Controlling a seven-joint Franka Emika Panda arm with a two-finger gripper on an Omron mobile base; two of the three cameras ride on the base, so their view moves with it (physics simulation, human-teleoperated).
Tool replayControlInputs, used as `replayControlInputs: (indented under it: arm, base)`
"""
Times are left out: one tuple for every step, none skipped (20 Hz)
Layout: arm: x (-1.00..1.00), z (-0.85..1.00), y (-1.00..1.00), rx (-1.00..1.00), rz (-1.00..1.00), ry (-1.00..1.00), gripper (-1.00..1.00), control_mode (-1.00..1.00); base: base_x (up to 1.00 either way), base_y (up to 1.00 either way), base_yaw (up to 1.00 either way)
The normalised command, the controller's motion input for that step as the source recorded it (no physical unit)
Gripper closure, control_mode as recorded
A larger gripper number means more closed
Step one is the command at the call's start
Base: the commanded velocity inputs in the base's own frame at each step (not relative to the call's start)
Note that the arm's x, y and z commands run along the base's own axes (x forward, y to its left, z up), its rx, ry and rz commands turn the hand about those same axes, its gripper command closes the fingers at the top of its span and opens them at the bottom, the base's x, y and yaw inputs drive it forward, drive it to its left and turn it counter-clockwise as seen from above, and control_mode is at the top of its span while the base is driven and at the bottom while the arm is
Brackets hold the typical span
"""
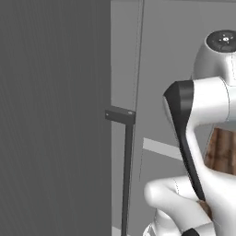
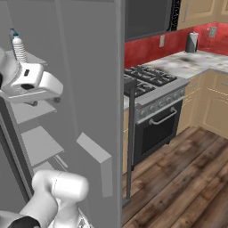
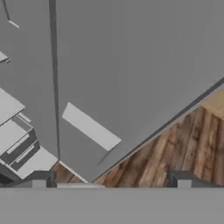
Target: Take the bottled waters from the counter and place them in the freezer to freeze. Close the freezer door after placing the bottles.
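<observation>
Bottle shelved, freezer door open and not yet shut.

Left base view: the freezer door (image 1: 55, 115) stands swung out, edge on, its dark bar handle (image 1: 125, 175) running down beside the white arm.
Right base view: a clear ribbed, blue-capped bottle (image 2: 18, 48) stands upright on an upper shelf (image 2: 38, 58) inside the freezer (image 2: 89, 67); the lower shelves look bare, though the arm hides part of them, so the second bottle may sit out of sight. The marble counter (image 2: 191, 62) beyond the stove carries no bottle that I can make out.
Hand view: the gripper (image 3: 111, 181) has its fingers (image 3: 39, 180) spread wide and empty, facing the door's inner face.
Judged step: closing. Next the hand must get behind the panel or handle and push it shut.
</observation>
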Motion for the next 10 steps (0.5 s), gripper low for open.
replayControlInputs:
  arm:
    - [-0.24,-0.37,-0.41,0.00,-0.19,0.15,-1.00,-1.00]
    - [-0.11,-0.26,-0.45,0.04,-0.11,0.23,-1.00,-1.00]
    - [-0.14,-0.38,-0.38,0.12,-0.08,0.23,-1.00,-1.00]
    - [-0.16,-0.41,-0.35,0.13,-0.08,0.20,-1.00,-1.00]
    - [-0.21,-0.43,-0.24,0.13,-0.03,0.11,-1.00,-1.00]
    - [-0.19,-0.51,0.00,0.12,-0.03,0.07,-1.00,-1.00]
    - [-0.16,-0.49,0.00,0.13,-0.06,0.06,-1.00,-1.00]
    - [-0.11,-0.51,0.00,0.15,-0.07,0.03,-1.00,-1.00]
    - [0.00,-0.49,0.04,0.16,-0.05,0.05,-1.00,-1.00]
    - [0.00,-0.49,0.14,0.17,-0.04,0.08,-1.00,-1.00]
  base:
    - [0.00,0.00,0.00]
    - [0.00,0.00,0.00]
    - [0.00,0.00,0.00]
    - [0.00,0.00,0.00]
    - [0.00,0.00,0.00]
    - [0.00,0.00,0.00]
    - [0.00,0.00,0.00]
    - [0.00,0.00,0.00]
    - [0.00,0.00,0.00]
    - [0.00,0.00,0.00]
